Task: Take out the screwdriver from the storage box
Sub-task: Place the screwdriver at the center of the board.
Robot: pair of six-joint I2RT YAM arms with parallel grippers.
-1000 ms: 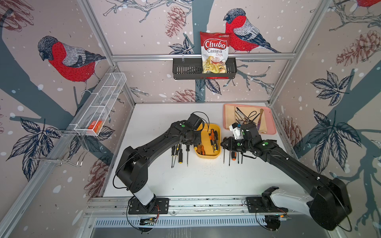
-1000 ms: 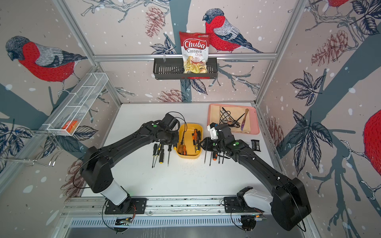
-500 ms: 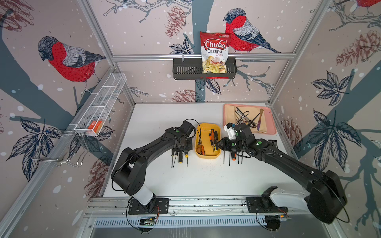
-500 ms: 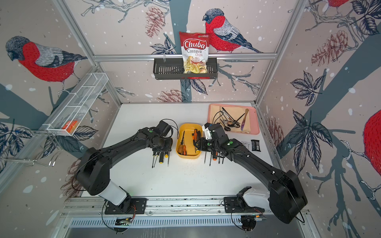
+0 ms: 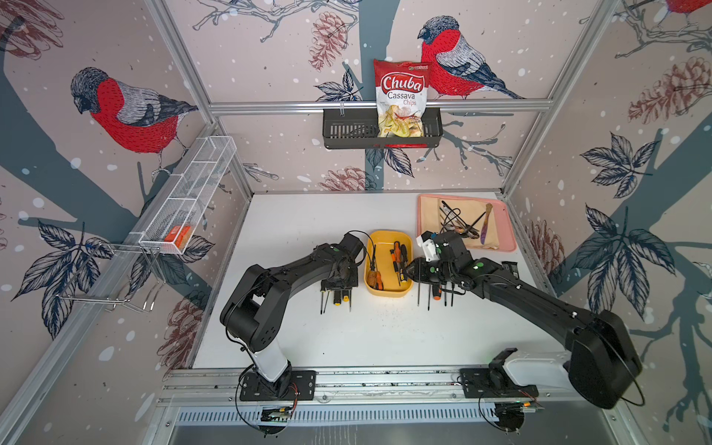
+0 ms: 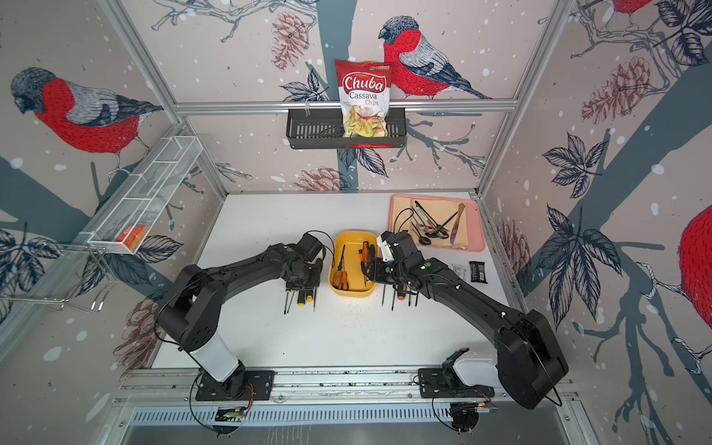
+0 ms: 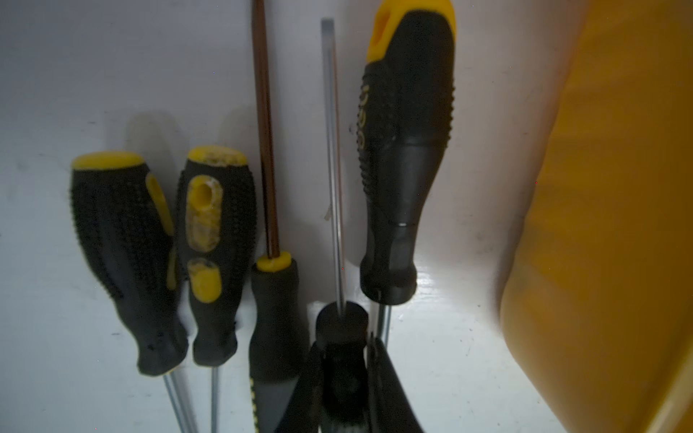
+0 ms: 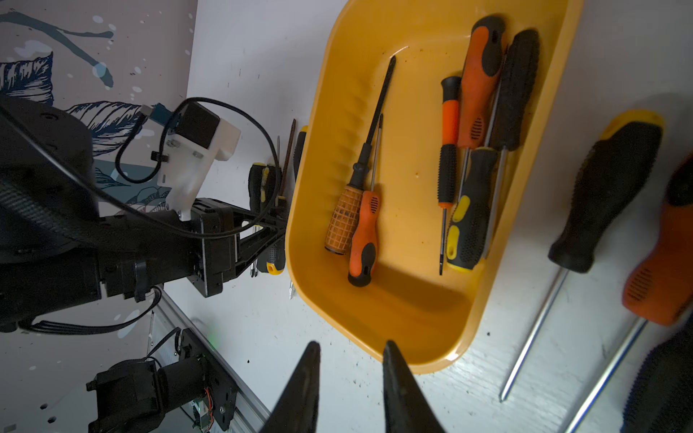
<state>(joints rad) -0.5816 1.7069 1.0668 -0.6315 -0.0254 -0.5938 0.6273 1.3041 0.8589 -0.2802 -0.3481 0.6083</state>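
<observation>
Gripping a black-handled screwdriver (image 7: 336,225) by its handle, the left gripper (image 7: 345,343) is clamped tight on the tool just left of the storage box (image 5: 385,237), low over the worktop (image 5: 308,231). I cannot tell whether the tool touches the surface. Its flat-tipped shaft points away from the wrist, in line with a row of black-and-yellow screwdrivers (image 7: 213,255) lying side by side on the worktop. The longest of them (image 7: 405,150) lies nearest the box's yellow wall.

The storage box sits about mid-worktop, its long sides running front to rear. Several screwdrivers lie inside. Along its left side an amber grid-handled screwdriver (image 8: 343,221) and an orange-and-black screwdriver (image 8: 363,236) lie touching. Toward the right wall is a cluster of four:
- a slim orange-and-black precision driver (image 8: 448,150)
- a thick orange-handled screwdriver (image 8: 480,82)
- an all-black screwdriver (image 8: 513,86)
- a black-and-yellow screwdriver (image 8: 470,210)

The right gripper (image 8: 350,350) hangs by the front right part of the box's rim. Its fingers are a little apart with nothing between them.

Right of the box, partly under the right arm, a second row of screwdrivers (image 5: 435,294) lies on the worktop, most handles toward the rear. A pink tray (image 5: 504,231) with cutlery occupies the rear right corner.
</observation>
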